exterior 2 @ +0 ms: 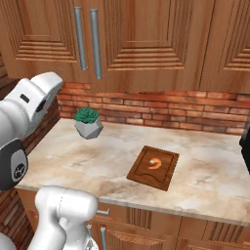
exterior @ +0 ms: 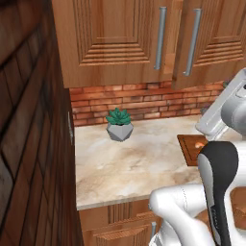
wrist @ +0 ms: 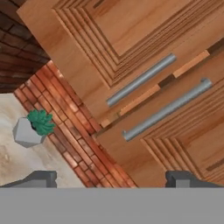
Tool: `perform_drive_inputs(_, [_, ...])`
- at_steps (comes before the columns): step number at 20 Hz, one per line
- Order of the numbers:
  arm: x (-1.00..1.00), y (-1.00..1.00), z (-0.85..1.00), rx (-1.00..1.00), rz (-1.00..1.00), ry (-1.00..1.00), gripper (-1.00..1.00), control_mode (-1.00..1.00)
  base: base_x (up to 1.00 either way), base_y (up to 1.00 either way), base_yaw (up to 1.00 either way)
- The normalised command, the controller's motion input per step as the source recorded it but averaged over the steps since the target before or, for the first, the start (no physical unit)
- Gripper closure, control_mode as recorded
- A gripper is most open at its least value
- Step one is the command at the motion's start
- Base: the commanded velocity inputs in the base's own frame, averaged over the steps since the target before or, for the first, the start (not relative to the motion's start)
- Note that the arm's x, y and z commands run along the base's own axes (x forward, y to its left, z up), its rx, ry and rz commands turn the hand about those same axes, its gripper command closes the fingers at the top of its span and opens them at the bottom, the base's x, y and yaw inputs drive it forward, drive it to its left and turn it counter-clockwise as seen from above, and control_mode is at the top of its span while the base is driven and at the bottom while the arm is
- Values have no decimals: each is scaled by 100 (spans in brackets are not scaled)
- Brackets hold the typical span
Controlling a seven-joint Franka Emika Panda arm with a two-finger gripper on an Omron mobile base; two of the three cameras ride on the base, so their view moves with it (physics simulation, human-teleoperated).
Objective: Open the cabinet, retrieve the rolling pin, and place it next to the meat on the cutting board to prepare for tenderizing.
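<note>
Looking at the wall cabinet (exterior 2: pixel 141 44) from the right base camera, both doors with the long grey bar handles (exterior 2: pixel 88 41) sit side by side. From the left base camera the right-hand door (exterior: pixel 211 38) stands a little proud of the left one, and the hand camera shows a thin gap between the two doors with a lighter strip of wood inside it, so it's cracked open a bit at most. Can't see inside.

The gripper (wrist: pixel 111 177) points up at those doors, its two dark fingertips (wrist: pixel 41 177) set wide apart at the bottom of the hand camera picture with nothing between them. It's not touching either handle; both bars sit well above the tips in that picture.

Down on the marbled beige countertop (exterior 2: pixel 97 161), the dark reddish cutting board (exterior 2: pixel 154 167) lies flat, a bit right of the middle, with the little orange-pink curl of meat (exterior 2: pixel 155 163) resting on top near its centre. In the left base picture just a corner of the board (exterior: pixel 188 149) peeks out from behind the white arm.

There's also a small green succulent in a faceted grey pot (exterior 2: pixel 88 123) standing near the red brick backsplash (exterior 2: pixel 161 110), well apart from the board, off to its left.
</note>
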Motion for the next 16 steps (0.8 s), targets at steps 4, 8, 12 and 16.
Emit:
perform_drive_inputs(4, [31, 42, -12, -12, 0, 4, -100, -100, 0, 0, 0])
perform_drive_inputs(8, [35, 60, -9, -13, 0, 3, -100, -100, 0, 0, 0])
perform_drive_inputs(12, [35, 54, -6, -11, 0, 1, -100, -100, 0, 0, 0])
perform_drive_inputs(16, [48, 29, -6, -8, -1, 0, -100, -100, 0, 0, 0])
